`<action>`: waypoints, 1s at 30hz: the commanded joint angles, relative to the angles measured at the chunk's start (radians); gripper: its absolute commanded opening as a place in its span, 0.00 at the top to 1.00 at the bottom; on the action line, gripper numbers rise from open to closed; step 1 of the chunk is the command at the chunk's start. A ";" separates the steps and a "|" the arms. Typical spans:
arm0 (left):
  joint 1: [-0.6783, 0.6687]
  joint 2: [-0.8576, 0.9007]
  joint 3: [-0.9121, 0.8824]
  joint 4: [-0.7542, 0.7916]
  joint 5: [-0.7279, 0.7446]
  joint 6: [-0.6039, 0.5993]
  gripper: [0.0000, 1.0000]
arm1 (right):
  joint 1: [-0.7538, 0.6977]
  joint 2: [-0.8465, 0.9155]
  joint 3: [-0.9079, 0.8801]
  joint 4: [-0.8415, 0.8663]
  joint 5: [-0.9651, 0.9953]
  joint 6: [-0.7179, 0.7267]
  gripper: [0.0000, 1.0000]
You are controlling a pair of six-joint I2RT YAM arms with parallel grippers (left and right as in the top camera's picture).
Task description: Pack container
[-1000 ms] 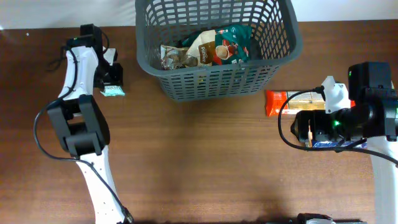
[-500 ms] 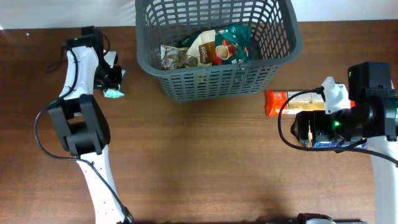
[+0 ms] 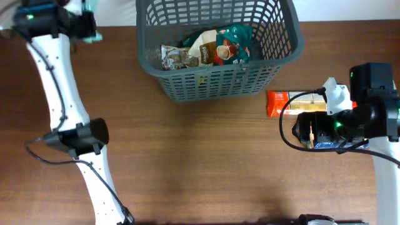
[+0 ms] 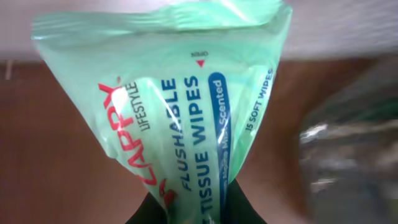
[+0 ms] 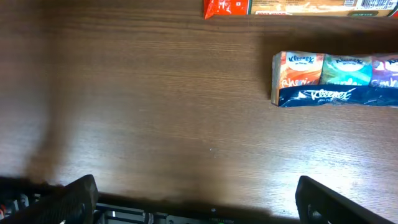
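Note:
The container (image 3: 219,82), a dark grey slotted basket, stands at the back middle of the table. It holds a green and white coffee packet (image 3: 226,47) and a crinkled brown packet (image 3: 175,57). My left gripper (image 3: 83,25) is raised at the far left, left of the basket. It is shut on the lower end of a pale green packet of flushable wipes (image 4: 186,106), which hangs in front of the left wrist camera between the black fingers (image 4: 241,208). My right gripper (image 5: 199,202) hovers open over bare wood, with nothing between its fingers.
An orange and tan packet (image 3: 294,102) lies right of the basket. A pack of Kleenex tissues (image 5: 336,78) lies just beyond the right gripper, with that orange packet (image 5: 280,7) farther off. The right arm's body (image 3: 369,119) sits at the table's right edge.
The left gripper closed on the wipes packet on the table, then lifted it up and toward the back left corner. The right arm has not moved.

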 commanded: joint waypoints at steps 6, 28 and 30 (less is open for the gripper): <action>-0.085 -0.191 0.064 0.177 0.513 0.022 0.98 | 0.005 0.001 0.016 0.000 -0.016 0.008 0.01; -0.563 -0.198 -0.450 0.264 0.109 0.290 0.98 | 0.005 0.001 0.016 -0.015 -0.016 0.008 0.01; -0.561 -0.198 -0.517 0.327 0.103 0.290 0.98 | 0.005 0.001 0.016 -0.021 -0.016 0.008 0.01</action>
